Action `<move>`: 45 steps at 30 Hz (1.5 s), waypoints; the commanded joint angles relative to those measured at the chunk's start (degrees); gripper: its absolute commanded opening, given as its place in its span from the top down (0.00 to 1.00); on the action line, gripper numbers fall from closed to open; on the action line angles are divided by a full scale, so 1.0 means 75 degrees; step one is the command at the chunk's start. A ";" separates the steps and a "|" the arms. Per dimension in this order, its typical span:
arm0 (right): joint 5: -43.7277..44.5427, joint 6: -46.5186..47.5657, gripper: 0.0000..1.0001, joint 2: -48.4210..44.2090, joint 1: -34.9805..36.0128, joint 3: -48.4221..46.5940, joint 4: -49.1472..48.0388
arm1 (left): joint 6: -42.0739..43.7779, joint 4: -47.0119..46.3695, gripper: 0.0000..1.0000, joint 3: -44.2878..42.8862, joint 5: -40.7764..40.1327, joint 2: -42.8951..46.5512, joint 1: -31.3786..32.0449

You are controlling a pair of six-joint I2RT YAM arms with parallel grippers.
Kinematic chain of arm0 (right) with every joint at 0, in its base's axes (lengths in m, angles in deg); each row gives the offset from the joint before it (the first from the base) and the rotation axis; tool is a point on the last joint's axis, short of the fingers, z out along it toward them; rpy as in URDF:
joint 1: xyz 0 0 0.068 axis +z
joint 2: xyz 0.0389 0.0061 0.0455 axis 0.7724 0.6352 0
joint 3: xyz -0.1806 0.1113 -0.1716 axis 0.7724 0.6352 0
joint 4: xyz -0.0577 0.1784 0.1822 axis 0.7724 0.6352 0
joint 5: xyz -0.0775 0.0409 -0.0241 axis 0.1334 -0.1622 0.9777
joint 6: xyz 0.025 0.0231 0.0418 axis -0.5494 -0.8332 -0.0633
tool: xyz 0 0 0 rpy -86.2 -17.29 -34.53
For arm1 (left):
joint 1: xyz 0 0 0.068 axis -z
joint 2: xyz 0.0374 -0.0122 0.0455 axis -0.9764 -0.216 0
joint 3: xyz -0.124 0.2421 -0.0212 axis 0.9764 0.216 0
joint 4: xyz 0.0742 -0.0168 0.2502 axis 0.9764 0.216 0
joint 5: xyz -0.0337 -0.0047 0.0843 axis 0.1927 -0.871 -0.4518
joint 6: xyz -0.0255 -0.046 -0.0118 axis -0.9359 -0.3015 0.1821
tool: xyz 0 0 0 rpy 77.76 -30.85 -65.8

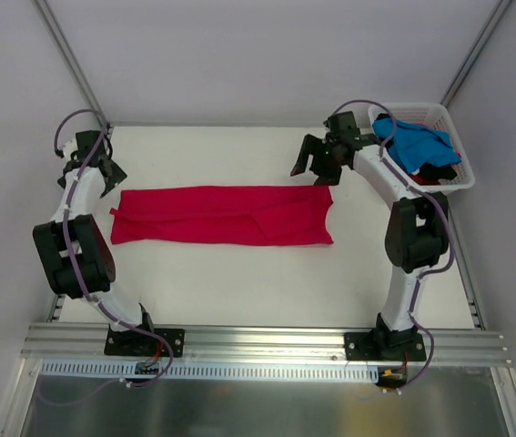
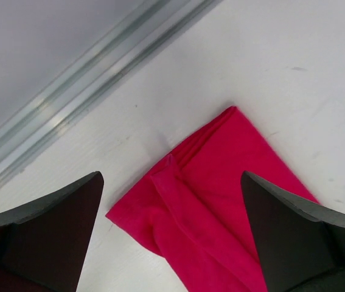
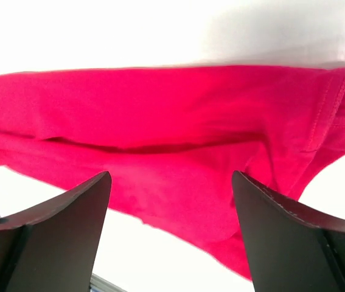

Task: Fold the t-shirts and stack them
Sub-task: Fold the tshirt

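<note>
A crimson-red t-shirt [image 1: 221, 216] lies flat on the white table [image 1: 239, 282], folded into a long strip running left to right. My left gripper [image 1: 94, 176] hovers open just above the strip's left end, apart from the cloth. In the left wrist view, that end of the red t-shirt [image 2: 221, 201] lies on the table between the spread fingers of the left gripper [image 2: 171, 175]. My right gripper [image 1: 312, 170] hangs open over the strip's far right corner. Through the right gripper [image 3: 171, 174], the red t-shirt [image 3: 160, 121] shows with its hemmed edge at the right. Neither gripper holds anything.
A white slatted basket [image 1: 412, 107] stands at the back right corner, holding a blue t-shirt [image 1: 412, 141] over dark cloth [image 1: 435, 171]. An aluminium rail [image 2: 93, 73] borders the table's left side. Another rail [image 1: 267, 341] crosses the near edge at the arm bases.
</note>
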 commanded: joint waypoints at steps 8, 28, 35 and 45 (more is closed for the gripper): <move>0.1213 -0.1197 0.16 -0.3157 0.1393 0.1946 0.0175 | 0.0741 -0.0050 0.02 0.0969 0.2608 0.3718 0.0196; 0.3441 -0.4528 0.35 -0.2329 0.3177 0.4106 -0.1821 | -0.0361 0.0137 0.10 0.3646 0.4125 0.6276 0.1157; 0.4098 -0.4927 0.41 -0.1765 0.3353 0.3824 -0.1258 | -0.0315 0.0149 0.08 0.3799 0.4055 0.6381 0.1157; 0.4344 -0.4845 0.56 -0.1460 0.3377 0.3520 -0.1282 | -0.0315 0.0138 0.08 0.3810 0.4090 0.6428 0.1157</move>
